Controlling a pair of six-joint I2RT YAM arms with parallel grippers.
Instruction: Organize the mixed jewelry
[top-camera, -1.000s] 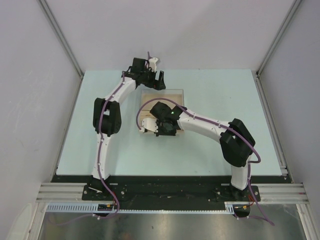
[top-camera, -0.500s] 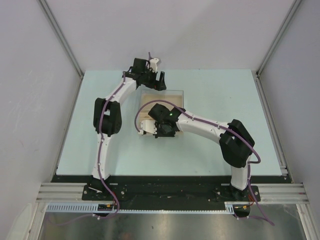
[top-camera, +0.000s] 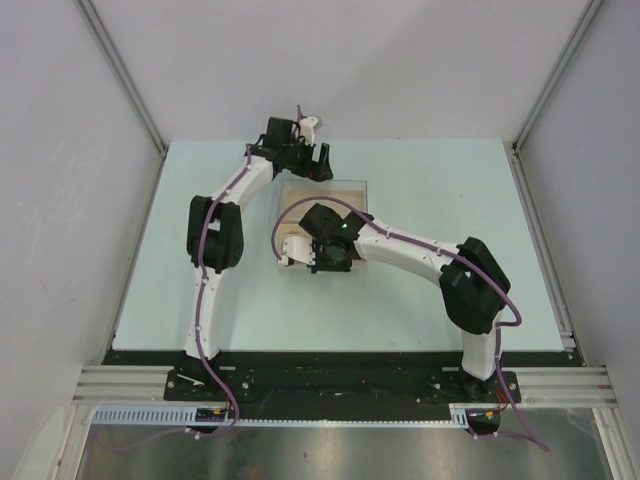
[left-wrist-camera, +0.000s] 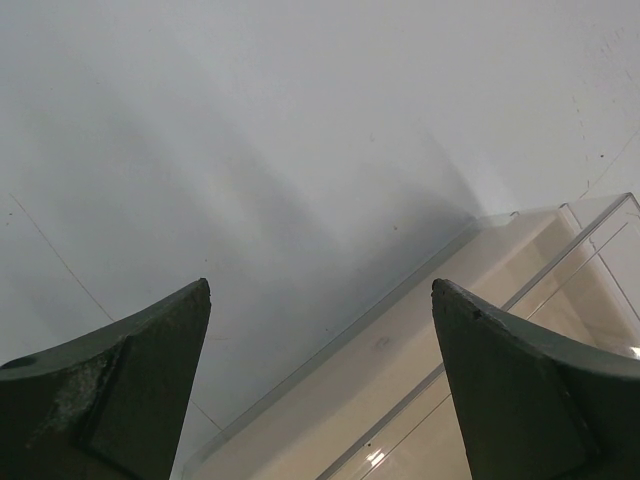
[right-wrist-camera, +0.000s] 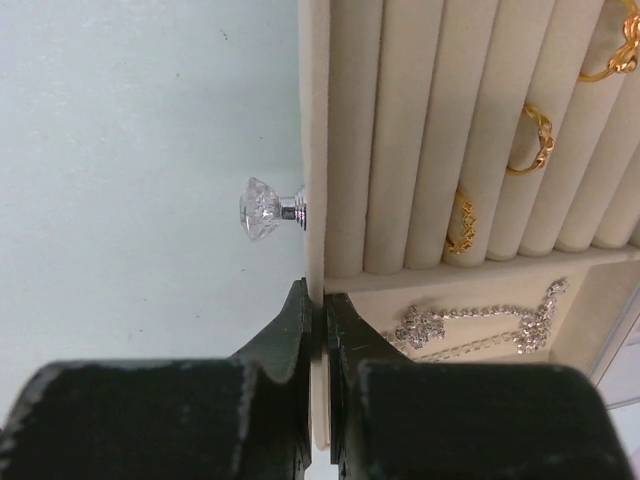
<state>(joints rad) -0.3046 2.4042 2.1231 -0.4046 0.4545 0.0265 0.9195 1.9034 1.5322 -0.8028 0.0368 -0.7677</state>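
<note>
Right gripper (right-wrist-camera: 318, 305) clamps the beige ridged tray (right-wrist-camera: 400, 120) by its rim; left gripper (left-wrist-camera: 320, 290) gapes empty. Three gold rings (right-wrist-camera: 530, 140), one rhinestone chain (right-wrist-camera: 480, 325).

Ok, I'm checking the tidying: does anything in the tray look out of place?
Mostly tidy: gold rings sit in the slots, the silvery chain lies loose in the end compartment. One oddity: the right gripper pinches the tray's front wall, not its knob.

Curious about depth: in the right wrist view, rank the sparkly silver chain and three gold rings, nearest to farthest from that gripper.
1. Sparkly silver chain, beside the right gripper.
2. Lowest gold ring, just beyond.
3. Wavy gold ring, farther up.
4. Topmost gold ring, right corner.
</note>
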